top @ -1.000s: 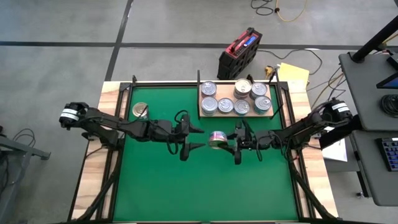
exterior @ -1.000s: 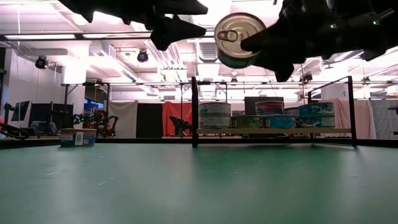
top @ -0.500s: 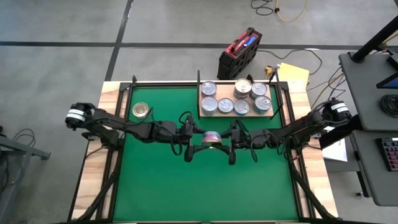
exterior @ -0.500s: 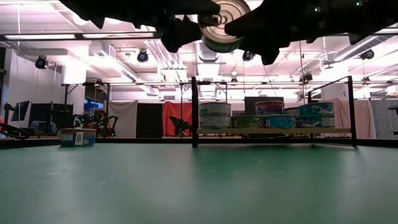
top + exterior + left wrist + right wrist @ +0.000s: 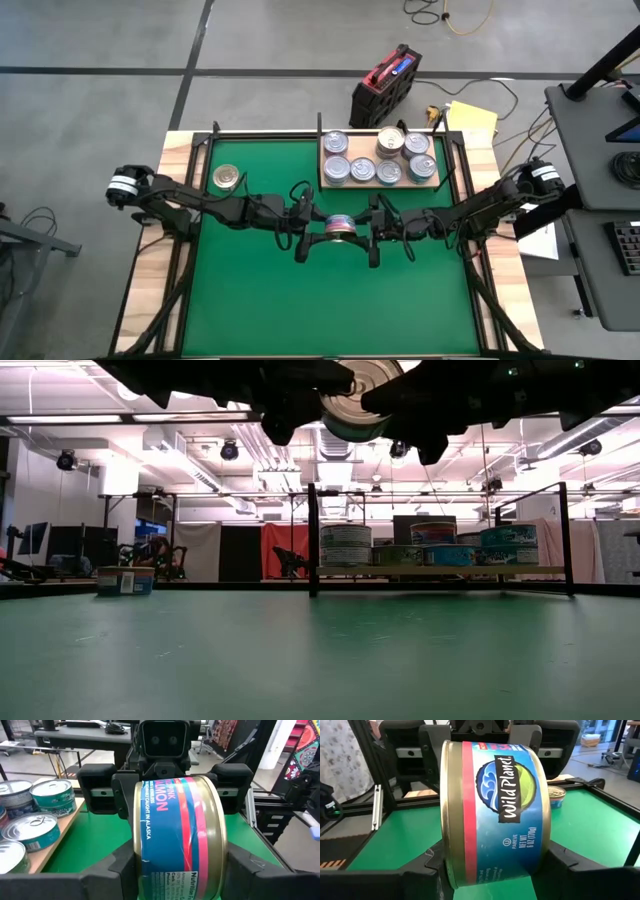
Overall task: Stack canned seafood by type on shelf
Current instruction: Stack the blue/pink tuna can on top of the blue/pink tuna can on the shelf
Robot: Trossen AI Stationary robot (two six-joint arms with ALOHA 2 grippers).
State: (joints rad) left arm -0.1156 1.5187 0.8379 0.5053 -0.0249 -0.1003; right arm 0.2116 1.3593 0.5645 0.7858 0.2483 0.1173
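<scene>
Both grippers meet at mid-mat: the right gripper is clamped on the salmon can, held on edge above the green mat, while the left gripper has closed on the same can. Release is best delayed until that hold is firm. The shelf lies just beyond, its near edge crowded with tins; a high approach seems safest.

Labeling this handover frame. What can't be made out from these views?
- Can's lid, low view: arms cover part.
- Shelf tin labels: too small.
</scene>
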